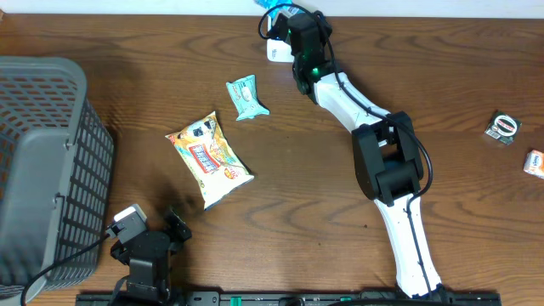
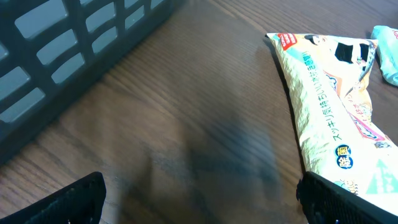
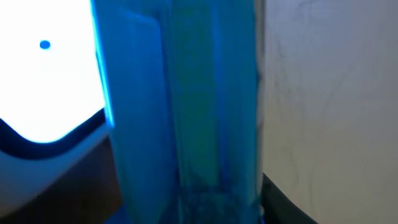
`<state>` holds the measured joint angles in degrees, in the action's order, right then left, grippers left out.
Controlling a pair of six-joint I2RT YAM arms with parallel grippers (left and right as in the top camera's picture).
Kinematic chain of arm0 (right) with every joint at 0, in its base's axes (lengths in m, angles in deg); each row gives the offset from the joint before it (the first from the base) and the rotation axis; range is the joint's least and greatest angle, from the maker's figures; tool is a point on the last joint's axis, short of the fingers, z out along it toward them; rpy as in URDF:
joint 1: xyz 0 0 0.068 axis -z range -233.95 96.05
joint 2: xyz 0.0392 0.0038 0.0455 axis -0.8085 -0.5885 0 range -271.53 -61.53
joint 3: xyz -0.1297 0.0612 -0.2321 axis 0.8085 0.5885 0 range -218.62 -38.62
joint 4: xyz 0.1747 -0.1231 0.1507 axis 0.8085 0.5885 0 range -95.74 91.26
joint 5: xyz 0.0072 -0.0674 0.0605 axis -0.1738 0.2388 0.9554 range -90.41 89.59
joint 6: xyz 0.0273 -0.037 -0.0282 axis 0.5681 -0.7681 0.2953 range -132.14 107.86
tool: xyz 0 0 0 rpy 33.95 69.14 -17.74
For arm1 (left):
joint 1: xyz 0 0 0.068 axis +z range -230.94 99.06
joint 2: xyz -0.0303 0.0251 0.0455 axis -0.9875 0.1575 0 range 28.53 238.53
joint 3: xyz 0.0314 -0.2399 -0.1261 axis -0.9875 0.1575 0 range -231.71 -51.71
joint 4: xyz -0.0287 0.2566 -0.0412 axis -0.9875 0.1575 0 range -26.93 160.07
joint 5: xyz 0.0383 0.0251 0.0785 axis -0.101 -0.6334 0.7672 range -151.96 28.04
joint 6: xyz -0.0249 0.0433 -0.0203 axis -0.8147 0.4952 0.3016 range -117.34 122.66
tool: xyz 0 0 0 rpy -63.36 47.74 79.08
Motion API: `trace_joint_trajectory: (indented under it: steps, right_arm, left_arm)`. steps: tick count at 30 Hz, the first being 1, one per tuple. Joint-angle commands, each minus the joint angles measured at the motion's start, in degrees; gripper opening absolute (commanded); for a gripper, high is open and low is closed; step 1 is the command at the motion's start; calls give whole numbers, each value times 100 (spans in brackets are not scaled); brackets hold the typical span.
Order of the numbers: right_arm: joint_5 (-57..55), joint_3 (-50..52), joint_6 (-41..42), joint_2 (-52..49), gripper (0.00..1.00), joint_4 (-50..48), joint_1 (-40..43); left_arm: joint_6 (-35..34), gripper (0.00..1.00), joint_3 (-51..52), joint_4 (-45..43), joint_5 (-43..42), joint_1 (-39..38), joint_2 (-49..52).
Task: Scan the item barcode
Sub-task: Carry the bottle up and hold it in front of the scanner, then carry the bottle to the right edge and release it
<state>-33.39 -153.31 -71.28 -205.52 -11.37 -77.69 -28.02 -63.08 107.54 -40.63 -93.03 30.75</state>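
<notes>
Currently the right gripper (image 1: 285, 19) pinches a blue packet (image 1: 270, 5) at the far edge of the table, touching the white scanner (image 1: 275, 51), while the left gripper (image 1: 157, 223) sits spread wide at the near left beside the grey basket (image 1: 81, 153).

right arm (image 1: 348, 102) white with black joints (image 1: 387, 161), seemingly green light (image 1: 313, 70).

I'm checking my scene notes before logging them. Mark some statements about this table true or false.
1. The yellow snack bag lies inside the gray basket. False: it lies on the table, outside it.
2. The left gripper is open and empty. True.
3. The right gripper holds a blue packet by the white scanner. True.
4. The teal packet lies on the snack bag. False: they lie apart.
</notes>
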Motion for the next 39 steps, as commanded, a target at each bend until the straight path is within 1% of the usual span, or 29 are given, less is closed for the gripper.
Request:
trace_joint_trajectory:
  steps: [1, 4, 7, 11, 15, 20, 24, 29, 30, 32, 34, 35, 36, 37, 38, 39]
  right_arm:
    - [-603, -219, 118, 369, 1, -24, 116]
    - [-863, -219, 428, 608, 1, 361, 304]
    - [-1010, -219, 1172, 925, 1, 1469, 787]
    - [-944, -216, 1987, 1014, 1, 2350, 1521]
    - [-507, -114, 2490, 984, 1, 3075, 2225]
    - [-181, 221, 2883, 981, 1, 3200, 3095]
    - [293, 527, 3268, 981, 3, 3195, 3709]
    - [354, 883, 3600, 981, 5, 3025, 4170]
    - [352, 905, 3775, 981, 11, 3036, 4264]
    - [352, 909, 4197, 981, 29, 3112, 4437]
    - [352, 903, 4422, 999, 56, 3209, 4562]
    - [356, 903, 4492, 1019, 75, 3287, 4607]
    - [358, 903, 4618, 1049, 87, 3351, 4625]
    - [382, 901, 4739, 1082, 95, 3383, 4625]
    - [518, 901, 4846, 1156, 99, 3447, 4610]
    - [782, 898, 4885, 1250, 99, 3521, 4572]
  left_arm:
    - [-26, 98, 24, 199, 122, 4, 4]
    - [-26, 98, 24, 199, 122, 4, 4]
    - [-26, 98, 24, 199, 122, 4, 4]
    - [-26, 98, 24, 199, 122, 4, 4]
    - [-26, 98, 24, 199, 122, 4, 4]
    - [-26, 98, 24, 199, 122, 4, 4]
    - [-26, 98, 24, 199, 122, 4, 4]
    - [-26, 98, 24, 199, 122, 4, 4]
    - [-26, 98, 24, 199, 122, 4, 4]
    - [-26, 97, 24, 199, 122, 4, 4]
    - [-26, 98, 24, 199, 122, 4, 4]
    - [-28, 98, 24, 199, 122, 4, 4]
    - [-26, 98, 24, 199, 122, 4, 4]
    - [-26, 98, 24, 199, 122, 4, 4]
    - [-26, 98, 24, 199, 122, 4, 4]
    - [-26, 98, 24, 199, 122, 4, 4]
